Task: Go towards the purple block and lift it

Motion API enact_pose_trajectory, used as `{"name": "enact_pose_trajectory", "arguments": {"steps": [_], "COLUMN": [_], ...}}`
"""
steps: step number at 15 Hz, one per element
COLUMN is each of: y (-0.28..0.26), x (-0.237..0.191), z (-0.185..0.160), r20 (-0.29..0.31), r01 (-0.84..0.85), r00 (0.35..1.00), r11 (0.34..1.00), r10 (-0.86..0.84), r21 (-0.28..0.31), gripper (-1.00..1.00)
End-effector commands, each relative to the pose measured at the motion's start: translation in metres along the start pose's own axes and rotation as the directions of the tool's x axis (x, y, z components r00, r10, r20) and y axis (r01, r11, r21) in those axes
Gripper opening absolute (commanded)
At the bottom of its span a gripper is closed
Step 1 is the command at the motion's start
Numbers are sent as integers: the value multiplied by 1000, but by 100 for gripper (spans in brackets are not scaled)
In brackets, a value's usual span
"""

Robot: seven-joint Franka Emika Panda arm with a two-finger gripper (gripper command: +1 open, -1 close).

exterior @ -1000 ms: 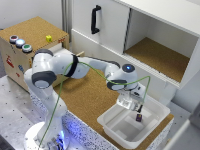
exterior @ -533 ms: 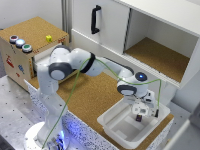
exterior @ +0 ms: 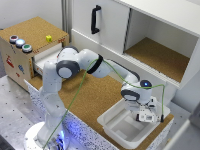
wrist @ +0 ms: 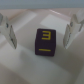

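1. The arm reaches from its base at the lower left of the exterior view across the cork counter, and its gripper (exterior: 145, 116) hangs over the white tray (exterior: 111, 121) in the lower right of the frame.
2. In the wrist view the purple block (wrist: 46, 42) sits in the middle of the picture on the pale tray floor (wrist: 30, 65), a yellow mark on its upper face.
3. The fingers (wrist: 10, 32) stand one on each side of the block with clear gaps between; the jaws are apart and nothing is held.
4. In the exterior view the block itself is too small or hidden to make out beneath the gripper.
5. A small yellow cube (exterior: 48, 38) rests on top of the cork-covered box (exterior: 27, 30) at the upper left, well apart from the tray, near three round buttons (exterior: 20, 43).
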State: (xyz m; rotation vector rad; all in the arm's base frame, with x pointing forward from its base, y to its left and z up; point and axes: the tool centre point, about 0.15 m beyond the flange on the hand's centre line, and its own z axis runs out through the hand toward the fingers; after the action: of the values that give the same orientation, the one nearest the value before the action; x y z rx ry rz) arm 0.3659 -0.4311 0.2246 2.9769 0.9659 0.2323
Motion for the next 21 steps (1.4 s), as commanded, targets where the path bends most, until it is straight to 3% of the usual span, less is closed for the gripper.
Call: {"name": "enact_pose_trajectory", "arguments": {"steps": [1, 5, 12, 17, 21], "y": [15, 13, 0, -29, -56], "x": [13, 12, 24, 72, 132], "z": [29, 27, 19, -69, -166], "r20": [-20, -28, -40, -211, -428], "r01": [5, -23, -126, -304, -439], "r00": [1000, 999, 992, 939, 839], "r11": [999, 1000, 989, 941, 883], "r10": [-5, 24, 123, 270, 336], "r21": [33, 14, -78, -151, -167], "gripper": [-100, -100, -100, -100, -100]}}
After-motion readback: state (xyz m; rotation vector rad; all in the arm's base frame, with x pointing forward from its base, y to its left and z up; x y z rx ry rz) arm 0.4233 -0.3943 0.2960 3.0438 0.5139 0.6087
